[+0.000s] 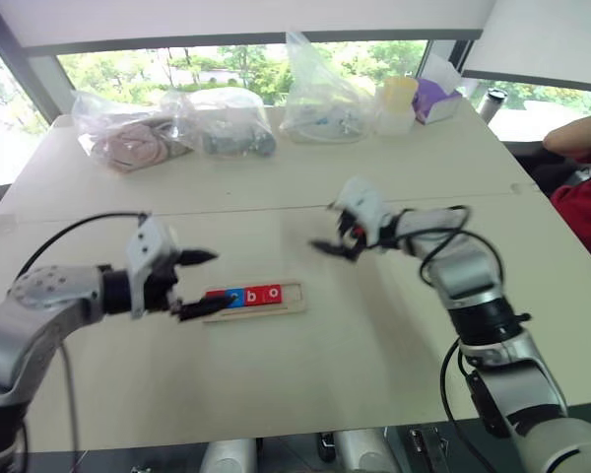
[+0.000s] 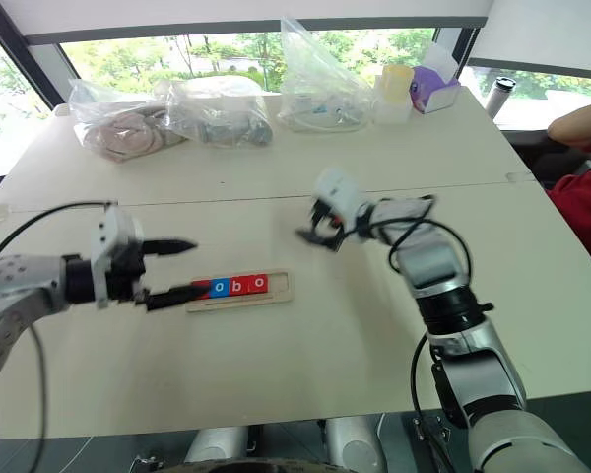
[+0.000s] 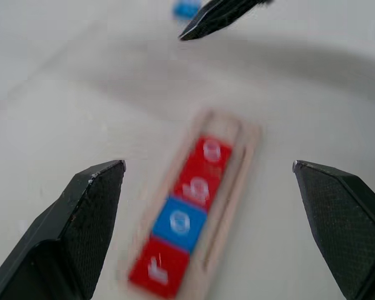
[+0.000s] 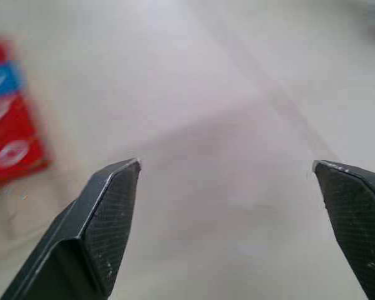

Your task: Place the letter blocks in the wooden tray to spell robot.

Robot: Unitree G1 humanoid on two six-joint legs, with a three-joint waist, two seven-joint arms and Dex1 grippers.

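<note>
The wooden tray (image 1: 292, 299) lies mid-table with a row of letter blocks (image 1: 255, 294) in it: red, blue o, red b, red o. Its right end is bare wood. My left gripper (image 1: 209, 282) hovers open at the tray's left end, and its lower finger covers part of the first red block. In the left wrist view the row (image 3: 194, 187) lies between the open fingers, and a blue block (image 3: 186, 8) sits further off beside the other gripper's fingertip. My right gripper (image 1: 337, 241) hangs open above the table, right of and beyond the tray, with nothing between its fingers (image 4: 106, 212).
Clear plastic bags (image 1: 227, 123) line the table's far edge, with a yellow-lidded container (image 1: 397, 103) and a purple box (image 1: 435, 99) beside them. A person's arm and red clothing (image 1: 586, 192) show at the right edge. A seam (image 1: 276, 209) crosses the tabletop.
</note>
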